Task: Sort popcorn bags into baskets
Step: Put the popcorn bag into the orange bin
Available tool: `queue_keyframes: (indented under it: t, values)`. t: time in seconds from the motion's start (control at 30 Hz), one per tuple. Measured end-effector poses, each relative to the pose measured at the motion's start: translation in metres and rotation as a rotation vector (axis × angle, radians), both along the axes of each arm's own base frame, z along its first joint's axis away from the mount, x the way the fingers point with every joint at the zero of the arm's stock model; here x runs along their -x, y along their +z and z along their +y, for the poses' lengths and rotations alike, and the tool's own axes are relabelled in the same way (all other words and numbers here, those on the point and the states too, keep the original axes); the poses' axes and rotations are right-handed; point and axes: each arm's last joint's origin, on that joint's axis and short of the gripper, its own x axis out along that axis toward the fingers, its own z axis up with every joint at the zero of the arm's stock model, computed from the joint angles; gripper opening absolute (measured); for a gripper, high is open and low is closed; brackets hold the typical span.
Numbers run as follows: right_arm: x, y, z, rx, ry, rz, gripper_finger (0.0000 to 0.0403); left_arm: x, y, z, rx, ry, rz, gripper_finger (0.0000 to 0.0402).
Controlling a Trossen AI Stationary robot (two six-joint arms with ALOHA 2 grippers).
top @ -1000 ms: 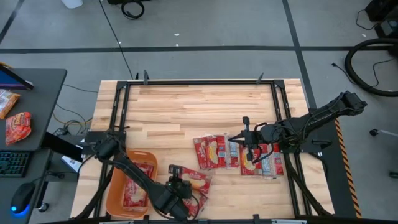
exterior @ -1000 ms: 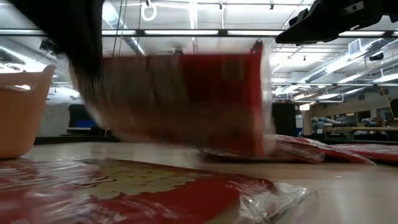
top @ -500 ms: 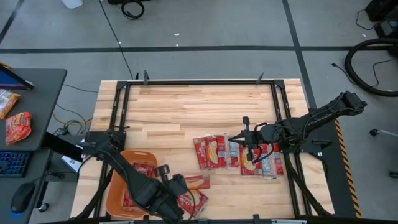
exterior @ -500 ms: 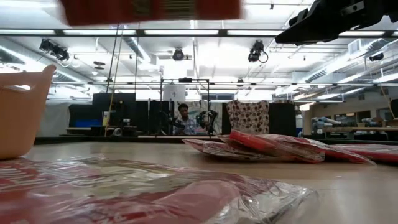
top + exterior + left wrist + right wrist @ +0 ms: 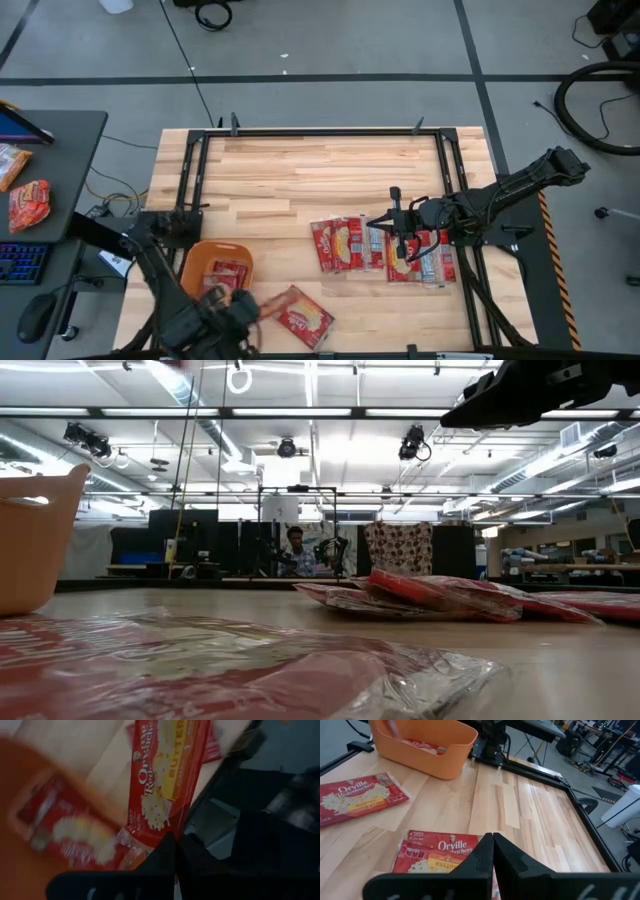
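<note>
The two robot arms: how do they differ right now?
The left gripper is shut on a popcorn bag beside the orange basket; the right gripper is shut on nothing. The left reaches across the table's corner; the right waits above the pile of bags. Both are dark.

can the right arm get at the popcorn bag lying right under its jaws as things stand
Probably yes. The right gripper hangs over the popcorn bag on the bare wooden table, with nothing between them. Its jaws are shut, so they would need to open first.
</note>
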Motion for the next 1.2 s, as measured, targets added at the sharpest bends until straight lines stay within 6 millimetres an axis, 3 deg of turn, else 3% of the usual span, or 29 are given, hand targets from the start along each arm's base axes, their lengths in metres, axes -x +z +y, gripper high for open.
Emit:
queue_keyframes:
  t: [0.33, 0.53, 0.77, 1.03, 1.2]
  values:
    - [0.000, 0.000, 0.000, 0.016, 0.005, -0.005, 0.0012, 0.063, -0.018, 0.010, 0.043, 0.270, 0.178, 0.0003]
    - [0.000, 0.000, 0.000, 0.016, 0.005, -0.005, 0.0011, 0.080, -0.047, 0.025, -0.015, 0.445, 0.332, 0.0009]
    - [0.000, 0.000, 0.000, 0.016, 0.005, -0.005, 0.0011, 0.067, -0.066, 0.037, -0.023, 0.529, 0.419, 0.0020]
    - [0.000, 0.001, 0.000, 0.016, 0.005, -0.005, 0.0012, 0.048, -0.069, 0.049, -0.015, 0.492, 0.442, 0.0078]
    - [0.000, 0.000, 0.000, 0.016, 0.005, -0.004, 0.0012, 0.030, -0.070, 0.053, -0.038, 0.365, 0.239, 0.0104]
